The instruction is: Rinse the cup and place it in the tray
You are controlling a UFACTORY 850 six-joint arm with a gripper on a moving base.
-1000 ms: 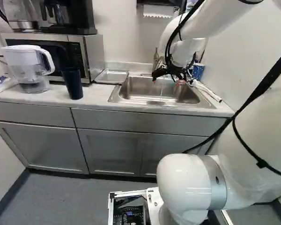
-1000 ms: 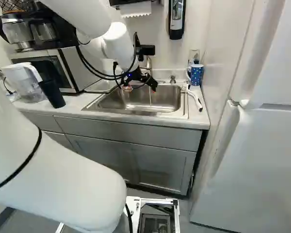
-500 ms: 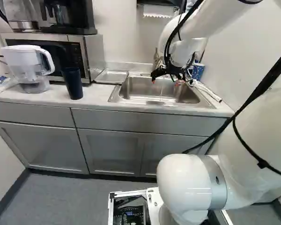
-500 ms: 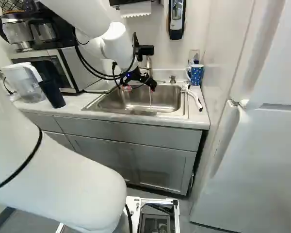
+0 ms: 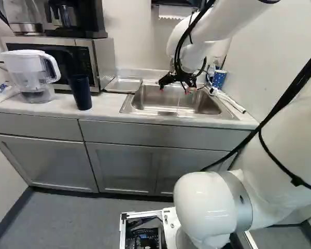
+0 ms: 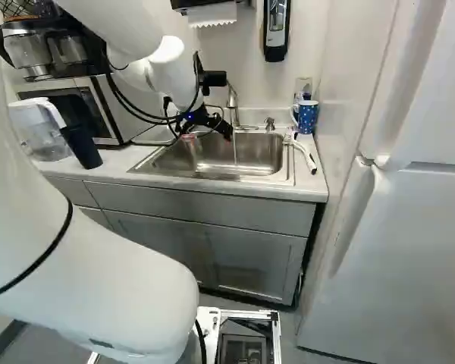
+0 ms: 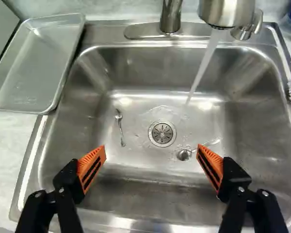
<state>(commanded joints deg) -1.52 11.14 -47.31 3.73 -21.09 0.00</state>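
Orange pads (image 7: 91, 159) of the gripper (image 7: 152, 148) faced each other across a wide gap, the tool fully spread and holding nothing above the sink (image 7: 150, 182). A stream of water (image 7: 202, 65) fell from the faucet (image 7: 225, 12) into the basin, where a spoon (image 7: 120, 127) and a round-headed utensil (image 7: 184, 154) lay near the drain (image 7: 162, 133). Two vessels could be the cup, and which was meant cannot be told: a dark tumbler (image 5: 81, 92), upright beside the pitcher (image 5: 35, 75), or a spotted blue mug (image 6: 307, 117) beyond the sink's other side. The metal tray (image 7: 36, 63) lay flat at the basin's edge, on the tumbler's side. The step in hand was judged to be fetching the cup, with water already running and rinsing still to be done. The next move called for centring the open tool on the chosen vessel and closing squarely on its wall; an off-centre approach could tip it.
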